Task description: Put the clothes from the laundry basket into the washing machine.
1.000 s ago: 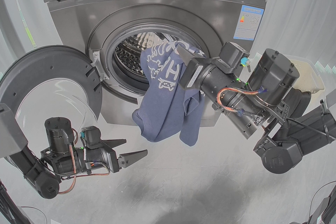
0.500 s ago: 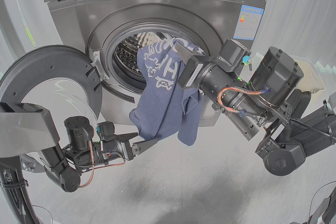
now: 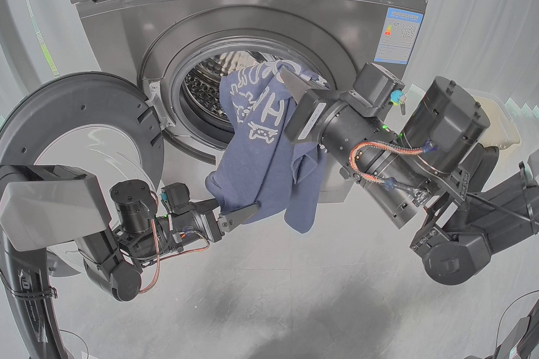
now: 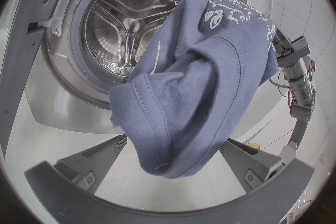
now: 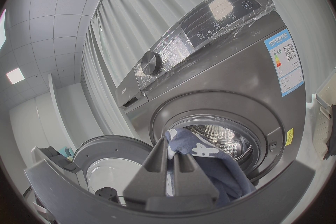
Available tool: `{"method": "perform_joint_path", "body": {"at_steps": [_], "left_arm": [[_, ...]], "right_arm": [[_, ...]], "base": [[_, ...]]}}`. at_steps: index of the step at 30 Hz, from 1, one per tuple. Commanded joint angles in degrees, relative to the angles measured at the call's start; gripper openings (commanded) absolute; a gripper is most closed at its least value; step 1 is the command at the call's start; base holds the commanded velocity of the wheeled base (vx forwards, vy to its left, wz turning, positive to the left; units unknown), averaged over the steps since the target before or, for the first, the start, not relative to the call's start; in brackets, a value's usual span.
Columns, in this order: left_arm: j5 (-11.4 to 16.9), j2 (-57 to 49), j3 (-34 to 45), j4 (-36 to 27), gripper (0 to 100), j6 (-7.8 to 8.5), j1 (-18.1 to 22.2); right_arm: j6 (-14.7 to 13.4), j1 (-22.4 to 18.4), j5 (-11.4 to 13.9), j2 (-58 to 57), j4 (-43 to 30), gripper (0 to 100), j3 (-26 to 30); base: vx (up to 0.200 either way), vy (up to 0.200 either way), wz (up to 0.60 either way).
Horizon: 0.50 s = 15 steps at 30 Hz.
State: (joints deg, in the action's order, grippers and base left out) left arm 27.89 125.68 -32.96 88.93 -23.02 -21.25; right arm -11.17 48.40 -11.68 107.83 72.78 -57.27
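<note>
A navy blue T-shirt [image 3: 264,164] with white print hangs in front of the washing machine's [image 3: 129,35] open drum [image 3: 210,85]. My right gripper [image 3: 289,77] is shut on the shirt's top at the drum's mouth; in the right wrist view the right gripper [image 5: 171,161] pinches the shirt [image 5: 217,165]. My left gripper [image 3: 230,208] is open low down, its fingers either side of the shirt's hanging hem. In the left wrist view the shirt's hem [image 4: 182,112] droops between the spread fingers [image 4: 101,154] of the left gripper [image 4: 171,154].
The round door [image 3: 78,124] is swung wide open on the left. A pale laundry basket [image 3: 499,119] stands to the right of the machine, behind my right arm, with dark cloth in it. Bare grey floor [image 3: 292,298] lies in front.
My left arm has moved right from the open floor to the shirt's lower hem, staying open. The right gripper and shirt have barely moved.
</note>
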Motion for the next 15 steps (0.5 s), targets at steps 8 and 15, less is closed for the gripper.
{"method": "perform_joint_path", "body": {"at_steps": [8,15], "left_arm": [[-0.2,-3.1,-0.4,0.1,0,-0.45,-0.3],[-0.6,-6.1,1.9,0.1,0,-0.71,-1.8]], "right_arm": [[0.0,-0.1,0.0,0.0,0.2,0,1.4],[0.2,-0.7,0.0,0.3,0.1,0,1.4]], "base": [[0.0,0.0,0.0],[0.0,0.0,0.0]]}}
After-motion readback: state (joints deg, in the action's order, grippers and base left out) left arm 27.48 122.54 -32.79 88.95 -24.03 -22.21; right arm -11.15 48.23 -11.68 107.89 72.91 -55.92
